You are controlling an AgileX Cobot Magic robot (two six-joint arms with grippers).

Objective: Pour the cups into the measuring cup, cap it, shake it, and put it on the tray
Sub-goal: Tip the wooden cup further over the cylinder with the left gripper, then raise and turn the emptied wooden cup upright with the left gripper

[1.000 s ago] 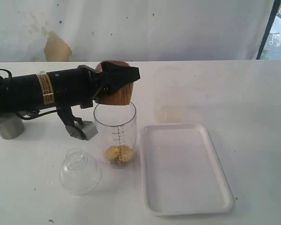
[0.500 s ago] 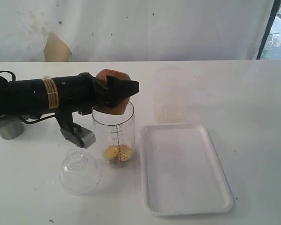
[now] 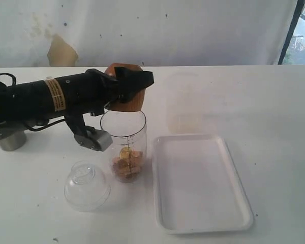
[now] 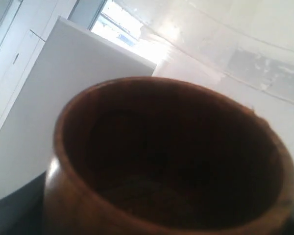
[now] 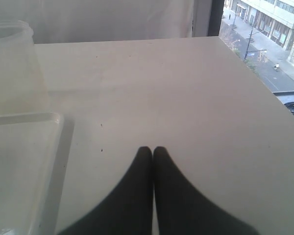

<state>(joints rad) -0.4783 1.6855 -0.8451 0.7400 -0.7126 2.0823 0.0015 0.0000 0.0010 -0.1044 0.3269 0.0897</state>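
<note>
1. Left pincer [image 3: 138, 84]: I am gripping the wooden cup [image 3: 129, 103] with the jaws spread wide around its body, black fingers lying across its side.
2. Wooden cup: I am holding it tipped over, its rim facing down directly above the mouth of the measuring cup [image 3: 124, 133]. In the left wrist view its dark inside [image 4: 161, 156] is filling the picture.
3. Measuring cup: it is standing upright on the desk [image 3: 267, 109], just beside the tray [image 3: 198, 185], with yellow-brown pieces lying in its bottom.
4. Cap [image 3: 86, 186]: it is resting on the desk, near the foot of the measuring cup.
5. Steel tumbler [image 3: 10, 140]: it is sitting at the far left, partly hidden behind my left arm.
6. Right pincer [image 5: 153, 152]: I am keeping the jaws pressed together on nothing, hovering over bare desk near the tray's corner.
7. Frosted cup [image 3: 183, 104]: it is standing behind the tray.
</note>
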